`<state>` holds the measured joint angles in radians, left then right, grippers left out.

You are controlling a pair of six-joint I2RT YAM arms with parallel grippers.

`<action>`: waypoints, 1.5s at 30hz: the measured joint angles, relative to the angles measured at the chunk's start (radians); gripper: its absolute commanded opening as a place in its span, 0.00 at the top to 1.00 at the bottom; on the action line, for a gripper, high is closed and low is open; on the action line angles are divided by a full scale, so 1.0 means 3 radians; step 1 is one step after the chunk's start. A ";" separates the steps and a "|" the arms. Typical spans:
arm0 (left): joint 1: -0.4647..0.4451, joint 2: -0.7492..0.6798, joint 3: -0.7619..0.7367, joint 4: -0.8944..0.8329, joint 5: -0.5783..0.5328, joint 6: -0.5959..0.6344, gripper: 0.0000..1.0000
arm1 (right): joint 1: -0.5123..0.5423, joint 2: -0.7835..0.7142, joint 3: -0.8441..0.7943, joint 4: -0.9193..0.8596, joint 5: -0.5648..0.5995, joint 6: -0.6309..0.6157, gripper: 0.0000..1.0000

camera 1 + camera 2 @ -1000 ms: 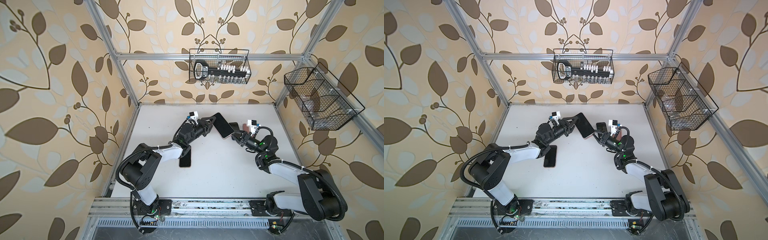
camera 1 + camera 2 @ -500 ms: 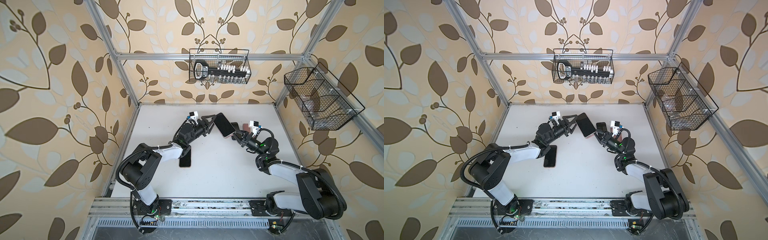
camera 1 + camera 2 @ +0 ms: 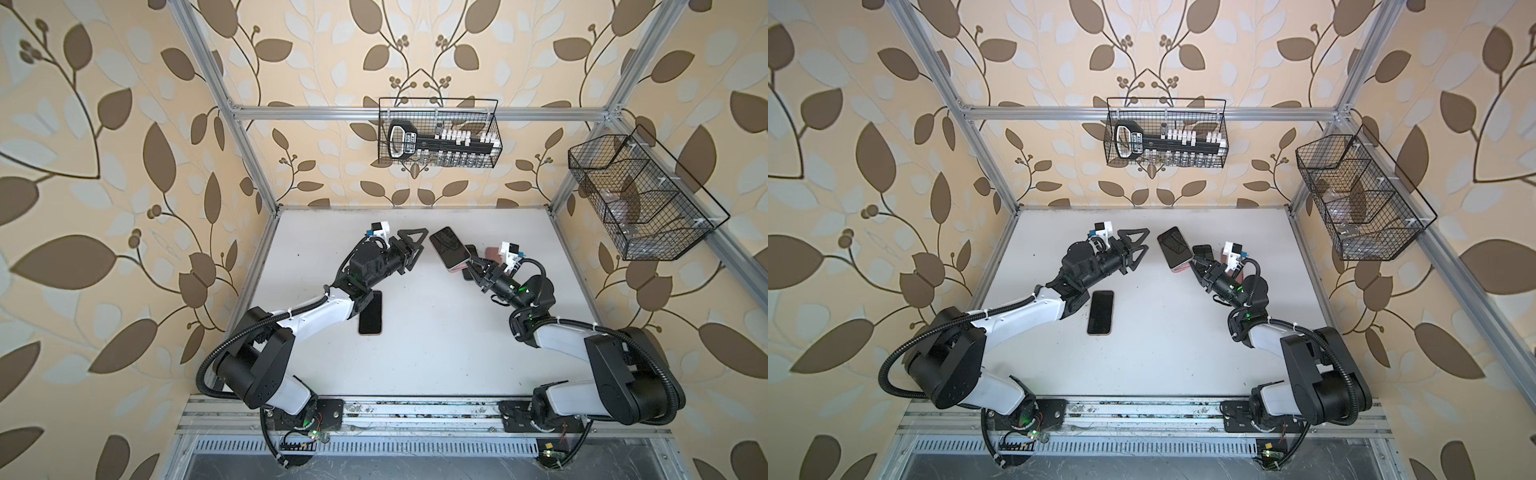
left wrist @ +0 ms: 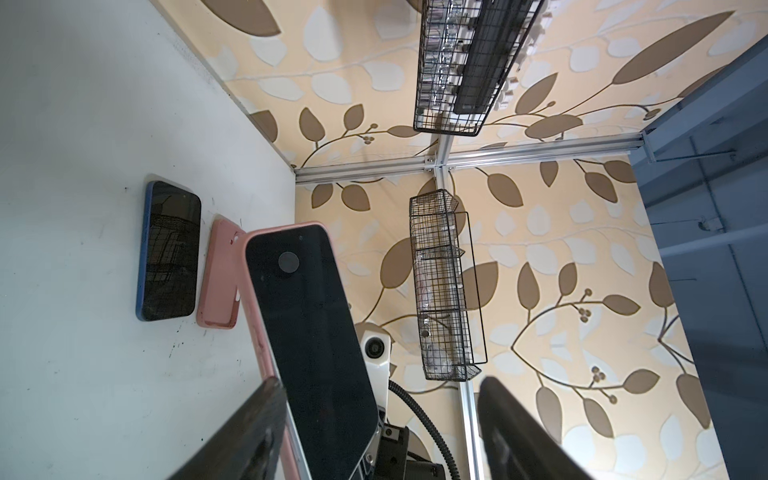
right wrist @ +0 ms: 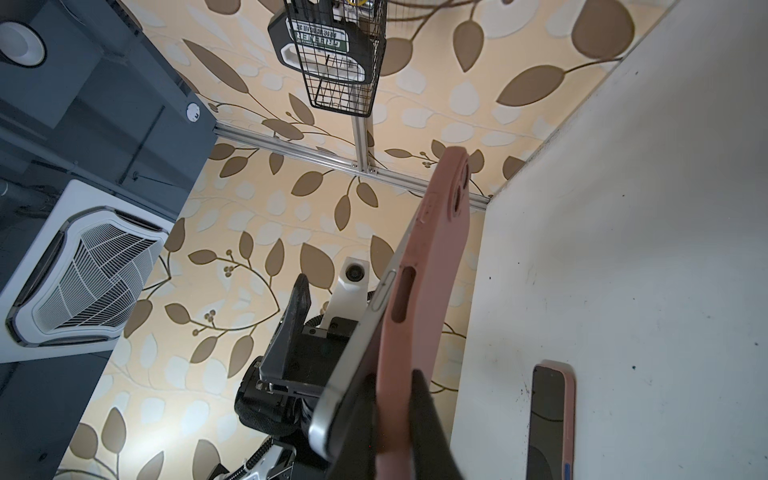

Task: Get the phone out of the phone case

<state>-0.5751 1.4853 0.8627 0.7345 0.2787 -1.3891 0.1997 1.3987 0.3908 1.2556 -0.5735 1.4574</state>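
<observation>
Beige wallpaper (image 3: 124, 124) with brown and pale leaves covers the walls. An aluminium frame (image 3: 316, 113) edges the white surface (image 3: 436, 353). A wire basket (image 3: 384, 120) hangs on the back wall, a second basket (image 3: 665, 216) on the side wall. Overhead, a white vent (image 5: 87, 270) sits among grey panels (image 5: 104, 104).

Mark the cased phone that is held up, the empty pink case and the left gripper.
cased phone (image 4: 316, 332): left wrist view, middle of its screen.
empty pink case (image 4: 218, 278): left wrist view, middle of its face.
left gripper (image 3: 424, 240): in a top view, midway between its fingertips.
</observation>
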 measured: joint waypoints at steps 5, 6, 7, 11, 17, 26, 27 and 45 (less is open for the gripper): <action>-0.0009 0.0000 0.0001 -0.0130 -0.0001 -0.0004 0.20 | 0.0000 0.0075 0.0000 0.0074 0.0038 0.0027 1.00; -0.0027 0.0000 0.0004 -0.0145 -0.0001 -0.0008 0.20 | 0.0000 0.0090 0.0000 0.0090 0.0046 0.0029 1.00; -0.0033 0.0000 0.0013 -0.0177 -0.0001 -0.0010 0.19 | 0.0000 0.0107 0.0000 0.0104 0.0055 0.0031 1.00; -0.0126 0.0000 0.0058 -0.0315 -0.0004 -0.0032 0.01 | 0.0000 0.0173 0.0000 0.0174 0.0072 0.0052 1.00; -0.0387 -0.0024 0.0116 -0.0595 -0.0057 -0.0237 0.01 | 0.0000 0.0198 0.0000 0.0193 0.0098 0.0053 1.00; -0.0604 -0.0146 0.0181 -0.0773 -0.0151 -0.0469 0.01 | 0.0000 0.0188 0.0000 0.0178 0.0144 0.0003 1.00; -0.0615 -0.0146 0.0181 -0.0773 -0.0161 -0.0501 0.01 | 0.0000 0.0178 0.0000 0.0168 0.0144 -0.0008 1.00; -0.0662 0.0072 0.0313 -0.0580 -0.0175 -0.0696 0.01 | 0.0000 0.0014 -0.0064 0.0064 0.0144 -0.0097 1.00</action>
<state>-0.7738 1.5070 0.9565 0.5606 0.2260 -1.5978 0.1997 1.4029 0.3717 1.2747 -0.5304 1.4284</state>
